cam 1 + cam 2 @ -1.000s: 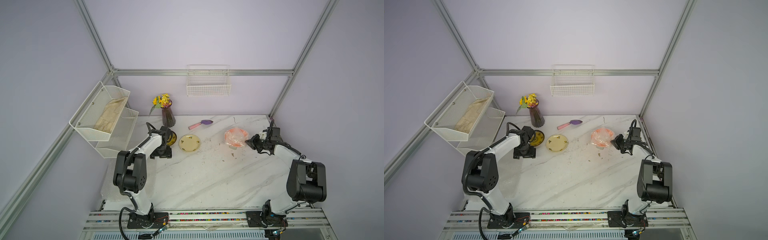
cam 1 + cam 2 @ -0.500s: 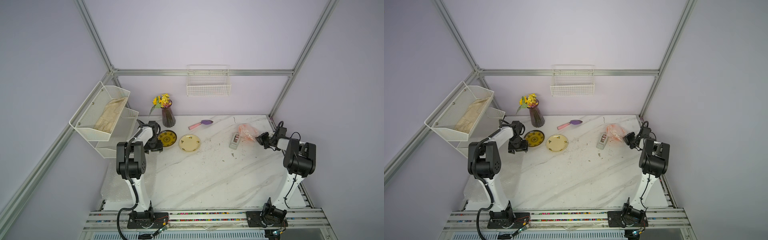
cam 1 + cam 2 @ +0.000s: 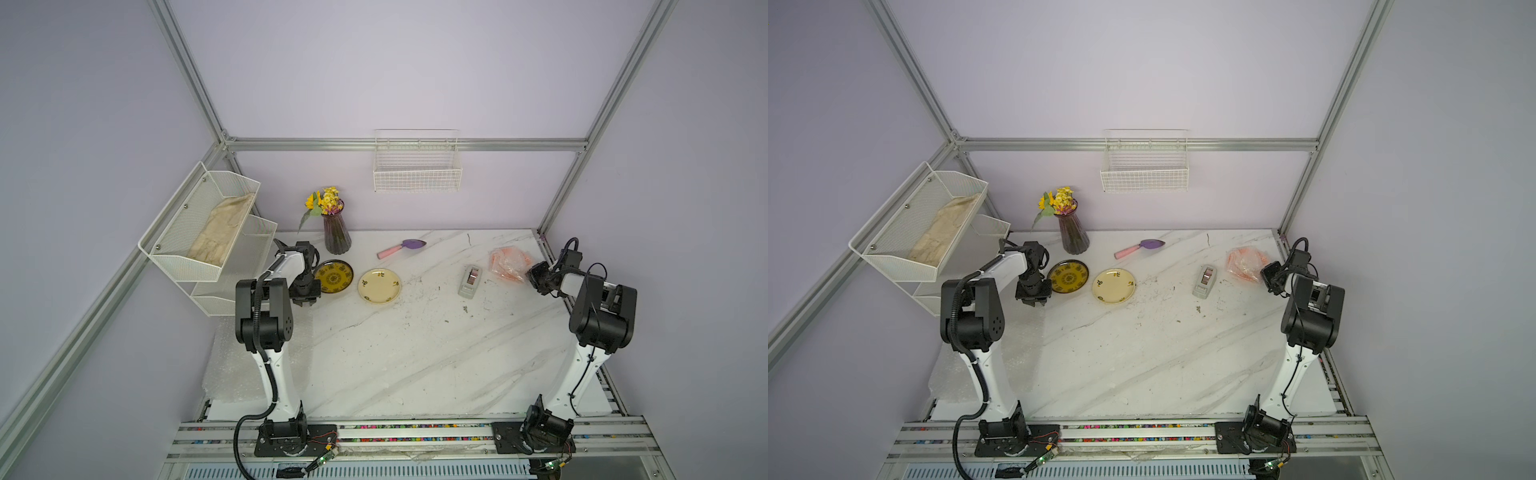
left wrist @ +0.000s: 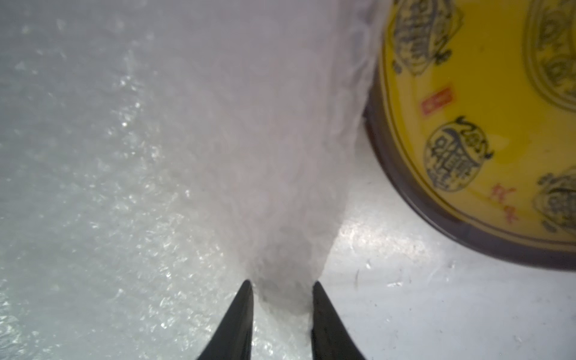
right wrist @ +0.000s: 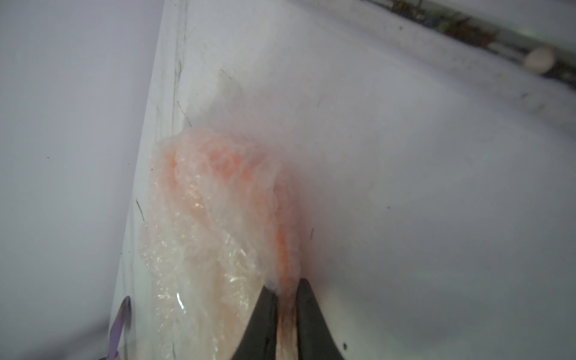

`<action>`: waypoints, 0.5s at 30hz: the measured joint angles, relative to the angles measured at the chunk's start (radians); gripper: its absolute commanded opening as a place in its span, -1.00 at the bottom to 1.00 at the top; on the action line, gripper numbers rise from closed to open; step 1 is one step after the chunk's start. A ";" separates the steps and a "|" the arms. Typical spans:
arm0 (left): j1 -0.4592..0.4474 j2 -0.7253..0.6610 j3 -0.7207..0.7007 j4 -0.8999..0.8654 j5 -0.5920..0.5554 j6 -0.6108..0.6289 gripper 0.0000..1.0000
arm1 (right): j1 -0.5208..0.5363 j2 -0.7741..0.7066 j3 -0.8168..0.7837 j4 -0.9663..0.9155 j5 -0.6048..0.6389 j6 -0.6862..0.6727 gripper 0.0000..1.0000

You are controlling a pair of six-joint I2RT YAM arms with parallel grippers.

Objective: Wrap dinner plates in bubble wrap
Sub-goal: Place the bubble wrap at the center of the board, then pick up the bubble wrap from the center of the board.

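Probably a robot lab cell (aluminium frame (image 3: 399, 144), lilac panels (image 3: 395, 75)) around a marble table (image 3: 415, 353).

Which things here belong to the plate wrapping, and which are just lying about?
Job: yellow plate, cream plate, wrapped orange plate, bubble wrap.
Lying about: tape dispenser, trowel, vase of flowers, cloth, wire basket.

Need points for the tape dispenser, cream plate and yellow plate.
tape dispenser (image 3: 470, 281), in a top view, on its top face.
cream plate (image 3: 379, 285), in a top view, on its middle.
yellow plate (image 3: 333, 276), in a top view, on its patterned middle.
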 measured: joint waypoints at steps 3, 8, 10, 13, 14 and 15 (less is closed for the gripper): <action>0.000 0.000 0.010 0.001 0.000 0.003 -0.78 | 0.000 -0.018 0.002 -0.050 0.036 -0.034 -0.15; 0.000 -0.005 0.010 -0.002 0.000 0.003 -0.83 | -0.001 -0.111 -0.014 -0.145 0.090 -0.084 0.17; 0.000 -0.019 0.010 -0.004 0.001 0.004 -0.90 | -0.001 -0.185 -0.032 -0.192 0.115 -0.100 0.18; 0.000 -0.064 0.010 -0.005 0.008 0.012 -1.00 | -0.001 -0.320 -0.072 -0.247 0.153 -0.120 0.19; 0.000 -0.082 0.010 -0.006 0.013 0.013 -1.00 | -0.001 -0.360 -0.086 -0.259 0.157 -0.124 0.19; 0.000 -0.104 0.010 -0.007 0.020 0.014 -1.00 | -0.001 -0.412 -0.106 -0.274 0.158 -0.127 0.19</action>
